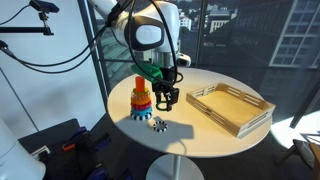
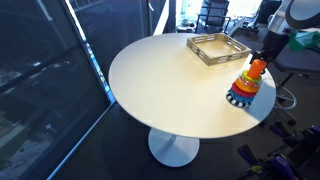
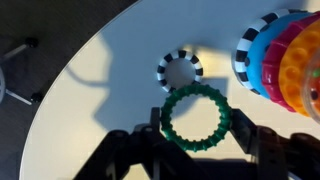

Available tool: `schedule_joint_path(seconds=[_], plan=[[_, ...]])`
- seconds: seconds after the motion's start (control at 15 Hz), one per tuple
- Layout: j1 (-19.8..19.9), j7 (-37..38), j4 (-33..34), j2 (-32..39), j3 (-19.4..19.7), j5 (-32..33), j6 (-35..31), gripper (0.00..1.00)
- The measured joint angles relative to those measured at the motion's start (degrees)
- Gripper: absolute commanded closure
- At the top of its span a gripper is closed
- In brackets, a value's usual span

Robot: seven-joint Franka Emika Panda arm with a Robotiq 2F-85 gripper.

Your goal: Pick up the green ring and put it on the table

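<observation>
The gripper (image 3: 197, 130) comes in from the bottom of the view, its two dark fingers (image 3: 150, 138) pressed against opposite sides of the green ring (image 3: 196, 92). Just beyond it, a small black-and-white dotted ring (image 3: 180, 69) lies flat on the white table (image 3: 120, 75), inside the table's curved edge. The stacking toy (image 3: 290, 55) (only partly in view) stands to the right.
</observation>
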State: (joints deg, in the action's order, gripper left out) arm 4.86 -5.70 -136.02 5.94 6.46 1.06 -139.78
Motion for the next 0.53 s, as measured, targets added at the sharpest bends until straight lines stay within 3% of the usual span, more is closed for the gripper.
schedule_joint_path(seconds=[0.53], plan=[[0.35, 0.37, 1.29, 4.15, 0.35, 0.32, -0.80, 0.55]])
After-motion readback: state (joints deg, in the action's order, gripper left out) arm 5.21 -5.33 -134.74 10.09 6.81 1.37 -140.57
